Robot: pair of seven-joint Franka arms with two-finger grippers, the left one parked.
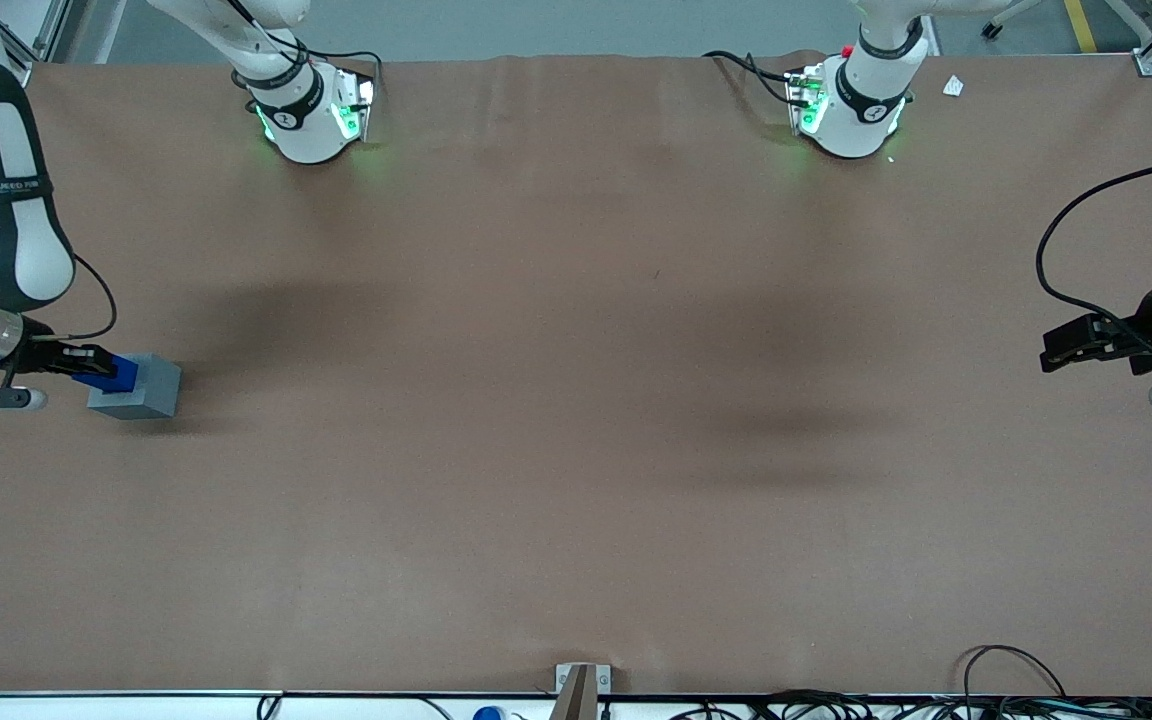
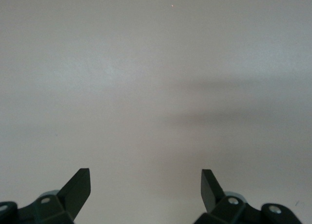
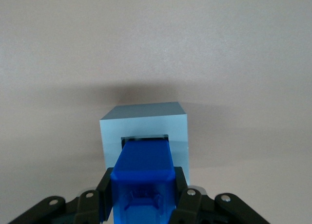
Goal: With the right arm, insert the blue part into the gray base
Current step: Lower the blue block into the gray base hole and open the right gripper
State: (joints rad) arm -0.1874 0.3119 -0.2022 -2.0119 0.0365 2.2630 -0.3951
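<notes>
The gray base [image 1: 141,387] sits on the brown table at the working arm's end. The blue part [image 1: 109,376] is held upright by my right gripper [image 1: 96,370], which is shut on it. In the right wrist view the blue part [image 3: 145,175] sits between the black fingers [image 3: 178,185], and its leading end reaches into the square recess of the gray base [image 3: 146,131]. The recess faces the gripper. How deep the end sits is hidden.
The working arm's white link [image 1: 6,220] rises above the gripper at the table's edge. Both arm bases [image 1: 311,115] stand along the table's edge farthest from the front camera. Cables [image 1: 1016,690] lie along the nearest edge.
</notes>
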